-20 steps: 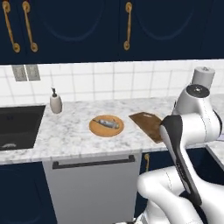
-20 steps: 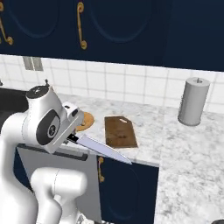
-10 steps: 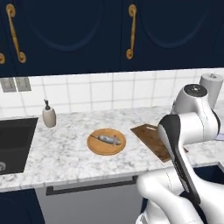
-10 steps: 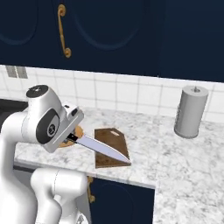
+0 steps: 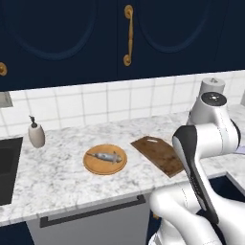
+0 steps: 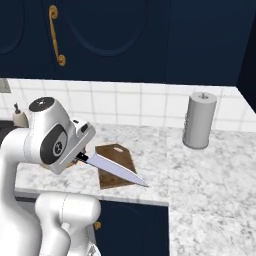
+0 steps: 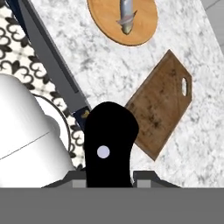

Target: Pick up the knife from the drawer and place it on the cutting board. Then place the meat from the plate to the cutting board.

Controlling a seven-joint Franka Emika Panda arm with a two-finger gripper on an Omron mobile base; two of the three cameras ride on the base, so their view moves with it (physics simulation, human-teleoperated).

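Currently end effector (image 6: 82,156) clamps the knife (image 6: 112,171) by its handle, blade overhanging the table's front edge, so releasing short of the cutting board (image 6: 116,165) drops it floorward.

You face a marble desk (image 5: 62,174) under navy cabinets (image 5: 72,38) with brass handles (image 5: 128,36). White tiles (image 5: 95,103) back it. A soap bottle (image 5: 36,134) and paper roll (image 6: 199,120) stand there.

Left of centre, the gripper (image 6: 81,156) is clamped on the knife (image 6: 111,170), whose blade slants down to the right over the board (image 6: 117,156) near the counter (image 6: 210,185) edge. A grey roll (image 6: 199,120) stands upright at right.
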